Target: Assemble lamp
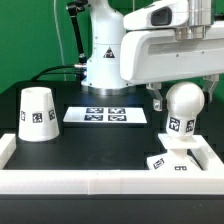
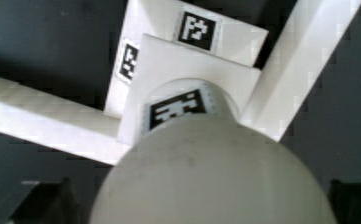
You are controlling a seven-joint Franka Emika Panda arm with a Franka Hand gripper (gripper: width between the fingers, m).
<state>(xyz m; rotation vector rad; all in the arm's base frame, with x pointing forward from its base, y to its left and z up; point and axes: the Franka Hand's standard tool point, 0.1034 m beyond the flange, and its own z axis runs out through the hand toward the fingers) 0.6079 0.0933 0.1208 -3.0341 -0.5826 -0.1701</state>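
Note:
The ball-shaped bulb [image 1: 184, 102] stands upright with its tagged stem down on the flat square base [image 1: 168, 163], which lies in the corner of the white rim at the exterior view's right. My gripper [image 1: 183, 97] hangs straight over the bulb with one finger on each side of the ball, and a narrow gap shows by each finger. In the wrist view the bulb [image 2: 203, 165] fills the space between the fingers [image 2: 45, 200] of the gripper [image 2: 195, 205], and the base [image 2: 239, 45] lies beyond it. The cone shade [image 1: 36, 112] stands alone at the exterior view's left.
The marker board [image 1: 105, 115] lies flat in the middle of the black table. A white raised rim [image 1: 90, 183] runs along the front and both sides; in the wrist view its rails [image 2: 35, 110] meet beside the base. The arm's white base [image 1: 103, 60] stands at the back.

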